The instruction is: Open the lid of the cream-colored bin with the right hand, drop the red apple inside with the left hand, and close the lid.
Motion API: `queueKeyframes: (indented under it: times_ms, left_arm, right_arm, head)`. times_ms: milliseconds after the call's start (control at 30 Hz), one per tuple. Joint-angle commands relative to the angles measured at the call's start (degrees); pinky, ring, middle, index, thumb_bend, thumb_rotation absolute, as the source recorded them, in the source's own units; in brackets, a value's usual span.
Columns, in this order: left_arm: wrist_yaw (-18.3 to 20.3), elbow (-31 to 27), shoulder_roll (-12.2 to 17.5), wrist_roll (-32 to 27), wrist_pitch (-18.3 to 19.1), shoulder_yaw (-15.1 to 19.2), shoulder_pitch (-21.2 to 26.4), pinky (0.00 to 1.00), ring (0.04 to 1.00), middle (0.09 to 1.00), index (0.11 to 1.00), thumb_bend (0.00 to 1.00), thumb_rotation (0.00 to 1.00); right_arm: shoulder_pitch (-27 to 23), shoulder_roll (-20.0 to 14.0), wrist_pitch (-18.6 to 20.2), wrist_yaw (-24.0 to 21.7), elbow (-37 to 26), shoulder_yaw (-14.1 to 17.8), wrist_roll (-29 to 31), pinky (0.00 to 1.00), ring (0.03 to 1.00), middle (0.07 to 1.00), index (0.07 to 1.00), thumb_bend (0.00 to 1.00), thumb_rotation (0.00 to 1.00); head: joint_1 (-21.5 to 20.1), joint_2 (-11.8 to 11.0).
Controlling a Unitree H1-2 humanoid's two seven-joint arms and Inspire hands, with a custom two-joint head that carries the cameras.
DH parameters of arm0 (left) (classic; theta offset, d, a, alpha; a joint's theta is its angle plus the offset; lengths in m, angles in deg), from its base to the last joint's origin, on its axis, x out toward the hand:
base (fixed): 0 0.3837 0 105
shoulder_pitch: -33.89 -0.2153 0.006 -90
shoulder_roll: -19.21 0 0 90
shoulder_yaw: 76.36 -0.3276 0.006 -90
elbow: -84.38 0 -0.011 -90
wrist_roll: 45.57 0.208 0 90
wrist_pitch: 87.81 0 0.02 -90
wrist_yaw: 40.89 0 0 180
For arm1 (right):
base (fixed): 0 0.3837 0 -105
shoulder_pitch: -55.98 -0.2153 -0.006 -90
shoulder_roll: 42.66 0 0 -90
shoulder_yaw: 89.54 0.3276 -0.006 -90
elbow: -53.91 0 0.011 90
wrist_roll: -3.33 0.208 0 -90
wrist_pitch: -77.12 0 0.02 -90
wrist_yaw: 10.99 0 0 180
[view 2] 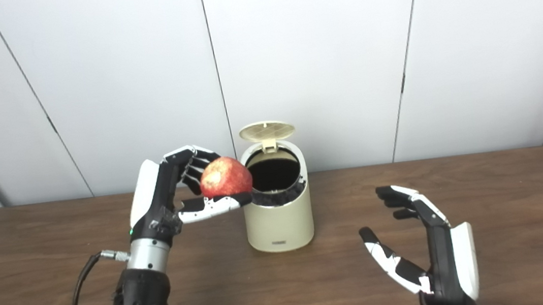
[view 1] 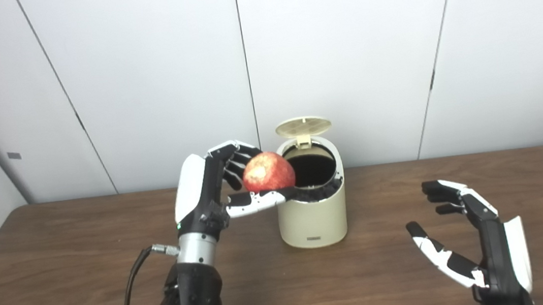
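1. The round red apple (view 1: 268, 171) is held in the left hand (view 1: 214, 192), fingers and thumb closed around it.
2. The dark mouth of the cream-colored cylindrical bin (view 1: 313, 214), its lid (view 1: 303, 127) raised, lies at three o'clock, just beside the apple.
3. The right hand (view 1: 464, 233) is open, empty and well apart.

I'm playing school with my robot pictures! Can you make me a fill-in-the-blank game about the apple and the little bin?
1. The left hand holds a red ____.
2. The lid of the cream-colored bin is ____.
3. The right hand holds nothing and its fingers are ____.
4. The bin stands on a brown wooden ____.

Missing words: apple; open; apart; table
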Motion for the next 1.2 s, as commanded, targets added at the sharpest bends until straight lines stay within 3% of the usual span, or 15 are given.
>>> queueKeyframes:
  times_ms: [0, 133, 267, 367, 500, 767, 900, 1167]
  left_arm:
    - [-2.2, 0.6, -0.5, 1.3, -1.7, -0.1, 3.5, 0.27, 0.383, 0.497, 0.5, 0.5, 0.0]
    - [-3.7, 4.0, -1.0, 1.8, -1.4, -0.3, 4.9, 0.22, 0.365, 0.501, 0.502, 0.5, 0.0]
    - [-4.9, 7.6, -2.1, 2.5, -0.2, -0.2, 6.5, 0.14, 0.438, 0.43, 0.502, 0.5, 0.0]
    - [-5.4, 9.9, -2.1, 2.8, -0.5, -0.5, 7.4, 0.22, 0.371, 0.468, 0.513, 0.5, 0.0]
    - [-5.3, 11.8, -2.2, 2.8, -0.4, -1.1, 8.2, 0.33, 0.426, 0.476, 0.493, 0.5, 0.0]
    - [-5.4, 12.6, -3.2, 2.4, -0.3, -1.7, 9.3, 0.3, 0.399, 0.484, 0.49, 0.5, 0.0]
    - [-5.9, 13.7, -3.6, 2.4, -1.0, -2.1, 9.9, 0.28, 0.382, 0.49, 0.492, 0.5, 0.0]
    - [-6.3, 15.7, -4.0, 2.0, -2.5, -3.6, 11.1, 0.3, 0.396, 0.479, 0.498, 0.5, 0.0]
  right_arm:
    - [-1.3, 0.1, -2.7, 1.2, -0.9, -0.2, -0.3, 0.57, 0.658, 0.674, 0.662, 0.25, 0.19]
    - [-1.5, 0.0, -3.1, 1.5, -0.4, -0.3, -0.6, 0.57, 0.658, 0.673, 0.661, 0.25, 0.19]
    - [-1.7, 0.3, -3.2, 1.7, -0.1, -0.3, -0.4, 0.57, 0.657, 0.672, 0.659, 0.26, 0.2]
    - [-1.7, 0.4, -3.2, 1.8, 0.0, -0.5, -1.0, 0.57, 0.657, 0.671, 0.659, 0.26, 0.23]
    - [-1.7, 0.6, -3.3, 2.2, 0.0, -0.8, -1.3, 0.56, 0.656, 0.67, 0.66, 0.26, 0.23]
    - [-1.7, 1.0, -3.3, 2.8, 0.2, -1.2, -1.9, 0.57, 0.66, 0.674, 0.66, 0.27, 0.23]
    - [-1.5, 1.3, -2.6, 2.7, -0.1, -1.6, -2.4, 0.57, 0.665, 0.681, 0.666, 0.27, 0.29]
    - [-1.5, 1.7, -2.4, 2.8, -0.1, -1.8, -3.3, 0.57, 0.661, 0.681, 0.672, 0.26, 0.33]
  head:
    - [-0.1, 0.1]
    - [-0.3, 0.0]
    - [-0.4, -0.1]
    - [-0.7, -0.1]
    - [-1.2, 0.0]
    - [-2.1, 0.0]
    - [-2.3, -0.1]
    - [-3.1, -0.1]
